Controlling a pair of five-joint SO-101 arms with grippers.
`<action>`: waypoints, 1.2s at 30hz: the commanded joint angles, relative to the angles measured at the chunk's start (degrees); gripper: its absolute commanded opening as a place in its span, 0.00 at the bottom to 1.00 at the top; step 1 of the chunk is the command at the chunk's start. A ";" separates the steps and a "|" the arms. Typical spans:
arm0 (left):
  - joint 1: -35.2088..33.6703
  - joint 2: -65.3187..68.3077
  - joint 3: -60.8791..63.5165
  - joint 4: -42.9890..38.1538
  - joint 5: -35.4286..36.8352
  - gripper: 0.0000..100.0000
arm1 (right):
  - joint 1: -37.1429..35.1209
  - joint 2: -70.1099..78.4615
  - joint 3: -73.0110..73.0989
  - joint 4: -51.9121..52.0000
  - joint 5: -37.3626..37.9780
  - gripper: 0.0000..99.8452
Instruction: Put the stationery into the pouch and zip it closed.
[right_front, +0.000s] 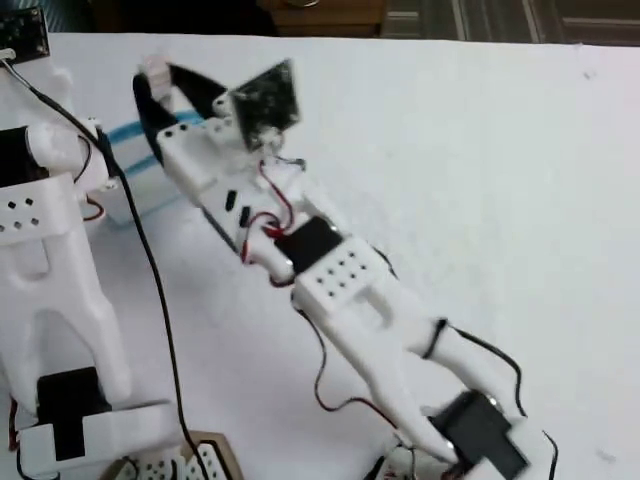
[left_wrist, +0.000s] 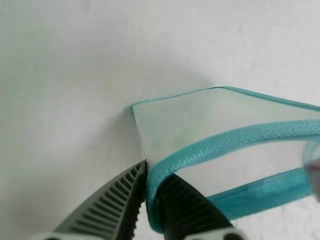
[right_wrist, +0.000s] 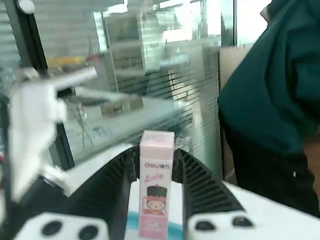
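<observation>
The pouch (left_wrist: 200, 120) is pinched by the left gripper (left_wrist: 150, 175); the eraser (right_wrist: 156, 185) is clamped in the right gripper (right_wrist: 156, 152) — insertion is in hand; mouth alignment is needed.

The clear teal-zippered plastic pouch (left_wrist: 200, 120) lay on the white tabletop (left_wrist: 60, 75), corner inside the left tool (left_wrist: 152, 172); the pink boxed eraser (right_wrist: 156, 200) sat inside the right tool (right_wrist: 156, 150), nearby.

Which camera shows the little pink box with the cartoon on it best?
The right wrist view. The pink box stands up close there, pinched in the right gripper, cartoon facing the camera. In the high view it is only a small pink bit in that gripper, near the pouch.
</observation>
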 joint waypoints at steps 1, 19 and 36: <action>0.66 -0.75 -2.02 -0.35 -0.26 0.02 | -0.66 3.21 -3.43 -1.27 -0.35 0.02; 0.57 -0.66 -2.02 -0.44 -0.26 0.02 | -0.75 4.70 -3.52 11.82 -0.35 0.27; 0.57 -0.40 -2.02 -1.58 -0.18 0.02 | 11.21 -14.46 -0.44 31.08 11.87 0.28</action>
